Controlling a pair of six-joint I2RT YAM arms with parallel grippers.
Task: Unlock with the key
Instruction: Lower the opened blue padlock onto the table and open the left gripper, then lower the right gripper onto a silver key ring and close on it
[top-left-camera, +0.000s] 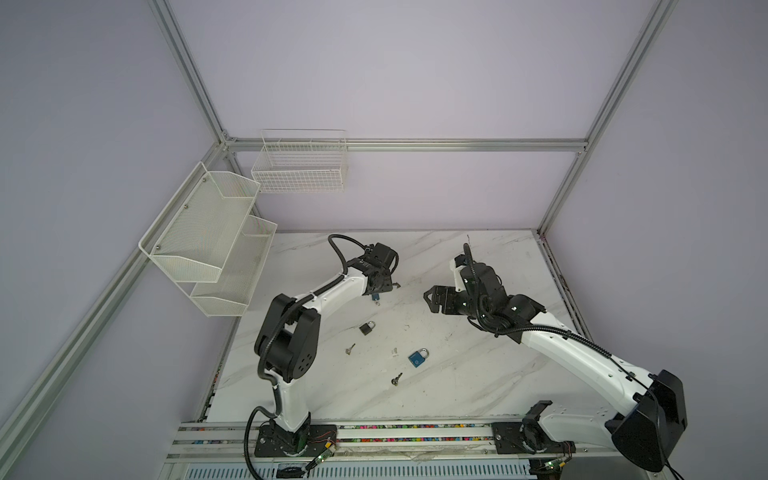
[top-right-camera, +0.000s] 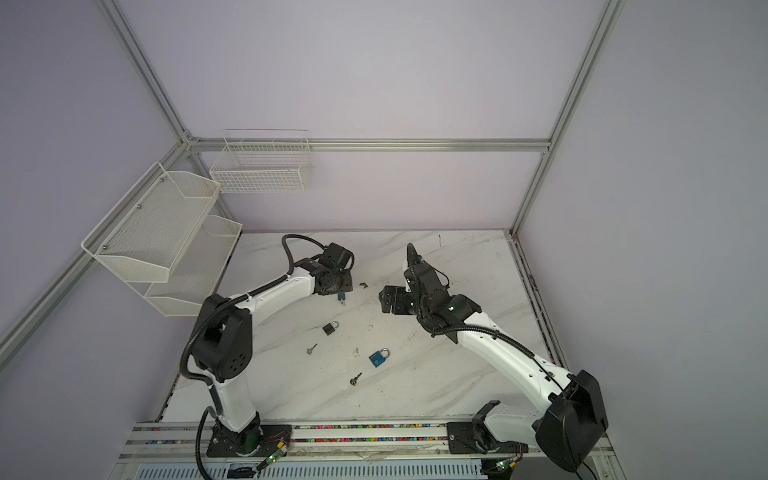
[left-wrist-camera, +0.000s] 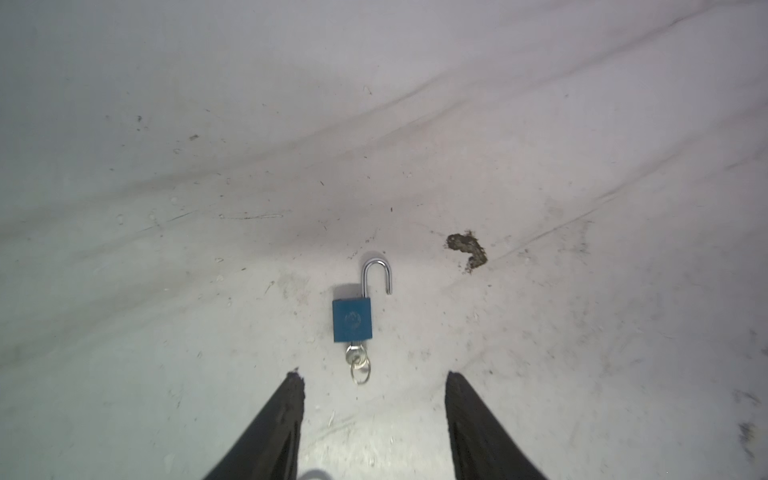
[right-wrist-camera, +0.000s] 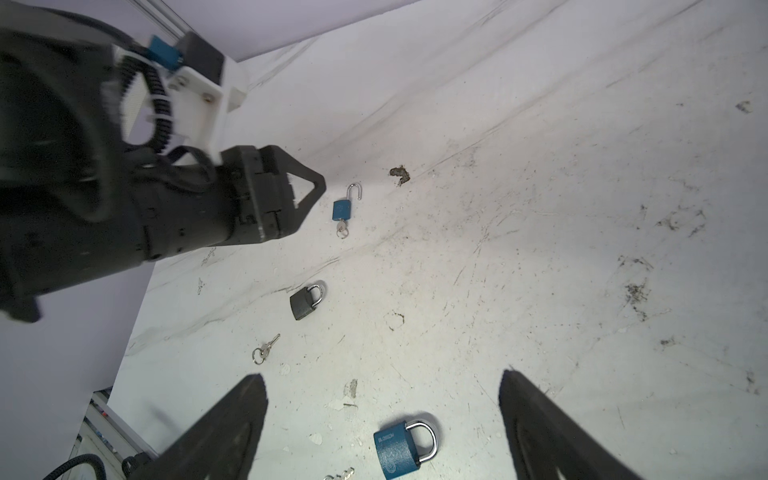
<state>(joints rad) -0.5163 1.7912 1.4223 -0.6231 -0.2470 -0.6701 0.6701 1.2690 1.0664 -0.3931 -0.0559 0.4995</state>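
Observation:
A small blue padlock (left-wrist-camera: 352, 320) lies flat on the white marble table (left-wrist-camera: 166, 249), its shackle (left-wrist-camera: 376, 274) swung open. A key (left-wrist-camera: 355, 353) with a ring sits in its keyhole. My left gripper (left-wrist-camera: 374, 376) hovers just behind the key end, open, with nothing between its fingers. In both top views this padlock (top-left-camera: 375, 297) (top-right-camera: 341, 296) shows just below the left gripper (top-left-camera: 380, 286). My right gripper (right-wrist-camera: 382, 374) is open and empty, held above the table to the right of the padlock (right-wrist-camera: 342, 210).
A black padlock (top-left-camera: 367, 328), a larger shut blue padlock (top-left-camera: 418, 357) and two loose keys (top-left-camera: 350, 349) (top-left-camera: 397, 379) lie mid-table. A dark chip in the surface (left-wrist-camera: 467, 249) is near the small padlock. White mesh shelves (top-left-camera: 208, 245) and a wire basket (top-left-camera: 299, 166) hang at the back left.

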